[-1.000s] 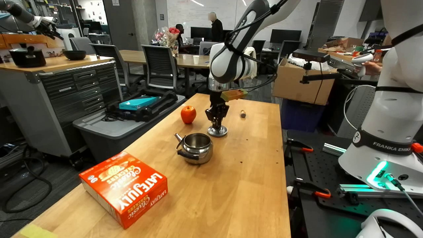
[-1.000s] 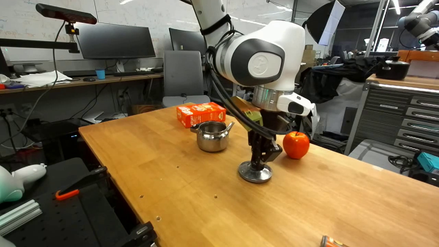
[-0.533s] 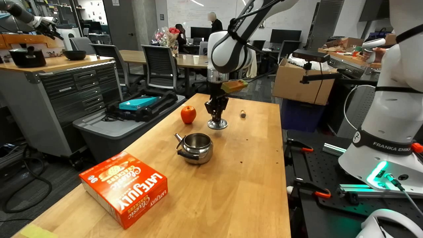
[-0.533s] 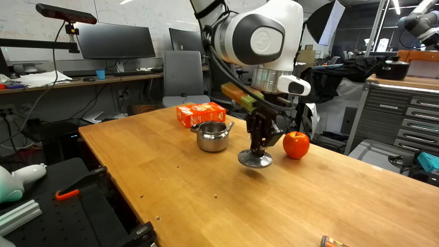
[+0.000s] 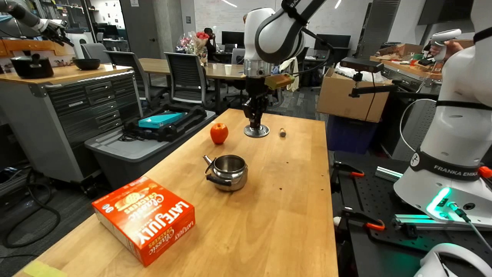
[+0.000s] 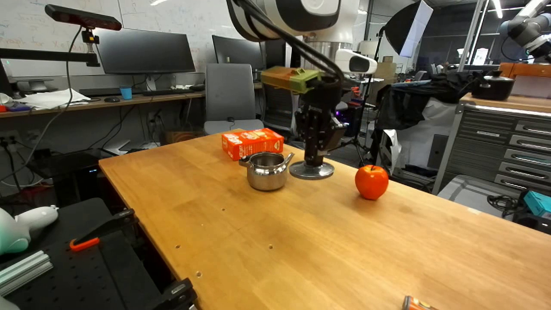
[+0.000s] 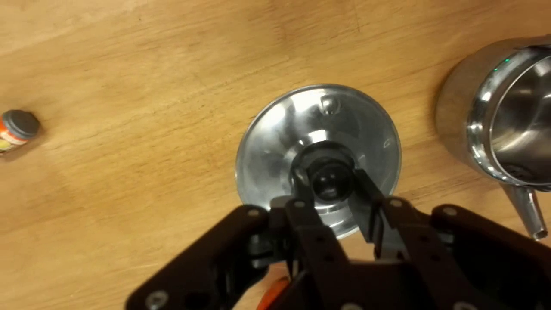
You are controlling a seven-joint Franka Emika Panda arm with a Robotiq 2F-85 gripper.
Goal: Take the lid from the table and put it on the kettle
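Observation:
The lid is a silvery round disc with a black knob; it shows in both exterior views (image 5: 256, 131) (image 6: 311, 171) and in the wrist view (image 7: 275, 146). My gripper (image 5: 255, 124) (image 6: 314, 160) (image 7: 330, 181) is shut on the lid's knob and holds the lid roughly level above the table. The steel kettle (image 5: 237, 179) (image 6: 267, 175) stands upright and open on the table, its handle folded down to the side. In the wrist view the kettle (image 7: 465, 112) is at the right edge, partly cut off, apart from the lid.
A red apple (image 5: 219, 134) (image 6: 372, 182) stands near the table edge; part of it shows below the lid in the wrist view (image 7: 273, 293). An orange-red cracker box (image 5: 144, 219) (image 6: 253, 143) lies beyond the kettle. A small cylinder (image 5: 283, 132) (image 7: 19, 125) lies on the table.
The lid has risen off the table in the gripper. In an exterior view it has also moved slightly left. Kettle, apple and box have not moved.

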